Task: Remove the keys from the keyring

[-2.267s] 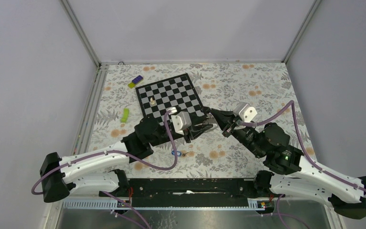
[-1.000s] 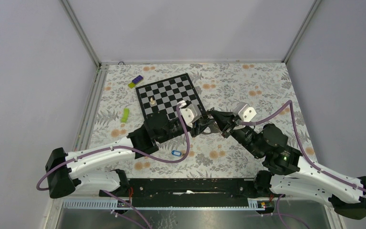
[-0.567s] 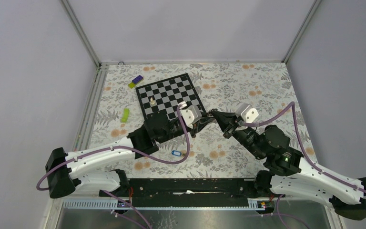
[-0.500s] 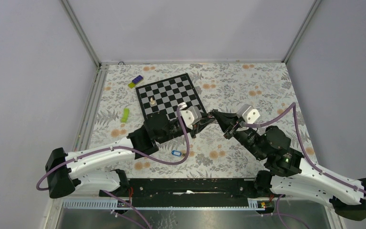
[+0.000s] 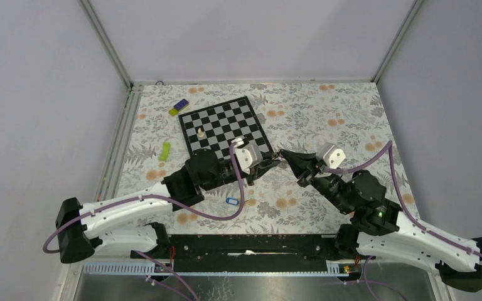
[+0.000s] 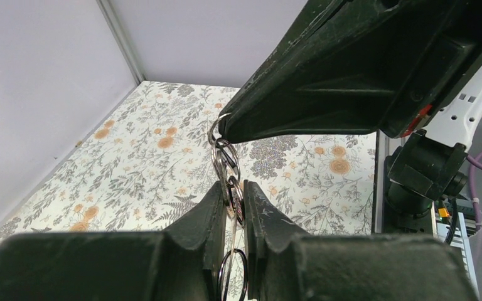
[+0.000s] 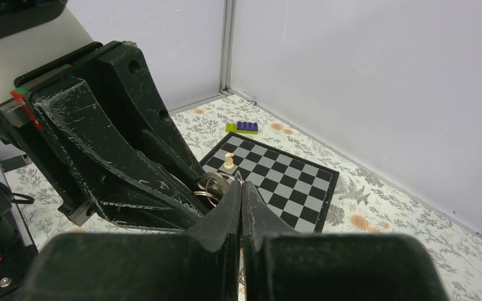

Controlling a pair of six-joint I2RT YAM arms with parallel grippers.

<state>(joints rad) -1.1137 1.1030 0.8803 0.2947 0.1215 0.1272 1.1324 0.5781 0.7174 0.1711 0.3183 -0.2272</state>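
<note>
Two claws meet tip to tip above the floral cloth (image 5: 332, 128), just in front of the chessboard (image 5: 223, 122). The left claw (image 5: 269, 163) is closed on the keys (image 6: 229, 195), which stand pinched between its fingers. One wire loop hangs below them in the gap. The right claw (image 5: 282, 153) is shut tight, its fingers pressed together, and nips the top loop of the keyring (image 6: 224, 160) at its very tip. The linked loops run down from that tip into the left claw's grip, so the bunch spans the short gap between the two claws, clear of the cloth. A blue tag (image 5: 231, 200) lies flat on the cloth nearer the arm bases, well apart from both claws. A white chess piece (image 5: 199, 132) stands on the board's left side.
</note>
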